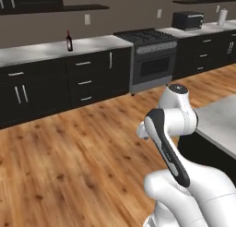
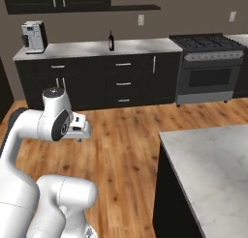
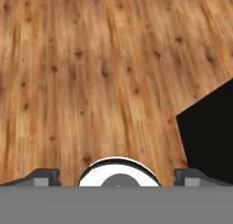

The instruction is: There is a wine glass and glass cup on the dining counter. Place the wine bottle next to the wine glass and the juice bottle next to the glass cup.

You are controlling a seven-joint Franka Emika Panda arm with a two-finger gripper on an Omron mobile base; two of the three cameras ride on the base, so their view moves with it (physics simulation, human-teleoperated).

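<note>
wooden floor (image 3: 91, 73) lies under the folded arm's down-pointing claw (image 3: 116, 176), fingers spread.

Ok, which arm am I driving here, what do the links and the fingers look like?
A glossy white arm with rounded, bulbous links. A dark grey band runs along one link and a dark cap tops a joint. The gripper has two small dark grey finger tips with squared ends. No cables show, but a small logo marks the band.
</note>
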